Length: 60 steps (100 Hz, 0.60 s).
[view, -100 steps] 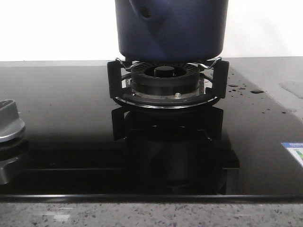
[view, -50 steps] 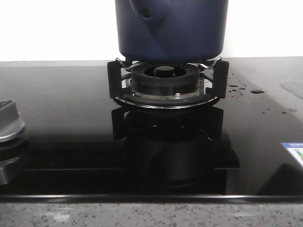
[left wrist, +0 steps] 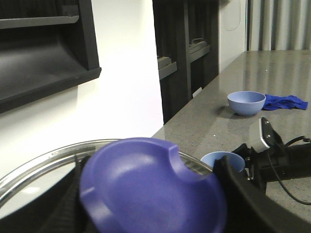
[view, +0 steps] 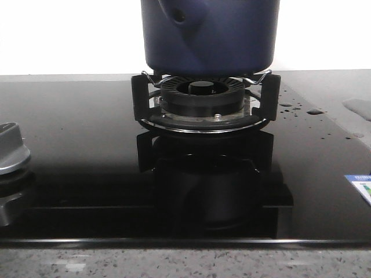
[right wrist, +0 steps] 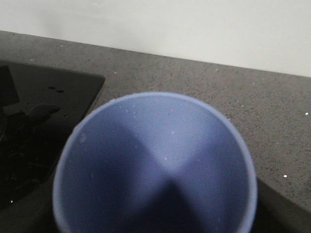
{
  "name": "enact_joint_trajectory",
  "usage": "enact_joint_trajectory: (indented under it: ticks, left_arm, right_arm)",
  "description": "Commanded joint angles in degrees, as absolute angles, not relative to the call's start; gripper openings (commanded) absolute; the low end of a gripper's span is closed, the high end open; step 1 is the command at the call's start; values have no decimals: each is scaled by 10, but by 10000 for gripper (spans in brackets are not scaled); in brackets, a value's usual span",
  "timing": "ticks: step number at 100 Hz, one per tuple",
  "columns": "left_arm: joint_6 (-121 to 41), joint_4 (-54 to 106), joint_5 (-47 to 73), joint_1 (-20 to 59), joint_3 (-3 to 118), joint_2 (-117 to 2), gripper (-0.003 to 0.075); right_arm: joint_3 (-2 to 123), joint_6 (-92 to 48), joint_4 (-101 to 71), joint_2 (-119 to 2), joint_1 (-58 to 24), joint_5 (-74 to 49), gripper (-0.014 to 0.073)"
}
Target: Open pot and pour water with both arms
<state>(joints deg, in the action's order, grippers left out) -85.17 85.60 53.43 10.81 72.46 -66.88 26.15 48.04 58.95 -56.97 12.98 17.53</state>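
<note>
In the right wrist view a pale blue cup (right wrist: 155, 167) fills the near field, its mouth toward the camera. Its inside shows only a few tiny specks or droplets on the wall, with no pool of liquid that can be made out. The right gripper's fingers are hidden behind the cup, so I cannot tell whether they are clamped on it. Past the cup lie the grey speckled countertop (right wrist: 233, 97) and a corner of the black glass hob (right wrist: 48, 97).

In the left wrist view a purple-blue knob (left wrist: 150, 187) sits close to the lens on a glass lid (left wrist: 43, 170) with a metal rim. Dark shapes flank the knob on both sides, but they are too blurred to tell whether the left gripper is clenched on it. Just beyond is the same pale blue cup (left wrist: 221, 162) at the gripper of the black right arm (left wrist: 286, 162), and farther along the counter stand a blue bowl (left wrist: 246, 102) and a crumpled blue cloth (left wrist: 285, 101). What the bowl holds cannot be seen.

In the front view the pot (view: 210, 35) stands on the pronged support (view: 139, 95) over the black ring burner (view: 201, 95), its pointed boss with the small hole toward the left. A silver dial (view: 11, 150) sits at the near left, water drops (view: 298, 108) lie right of the burner, and a sticker (view: 360, 186) at the right edge bears print too small to read.
</note>
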Motion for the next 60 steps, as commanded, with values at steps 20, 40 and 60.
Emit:
enact_joint_trajectory:
  ticks: [20,40,60]
  left_arm:
    - [-846,917,544,110,741,-661,295]
    - [-846,916,544,110,741,-661,295]
    - [-846,919,544,125,741,-671,295]
  right_arm:
    - [275,482,566,-600,136,240,310]
    - [277,482,566,-597,136,255,627]
    - [277,482,566,-555,136,252,656]
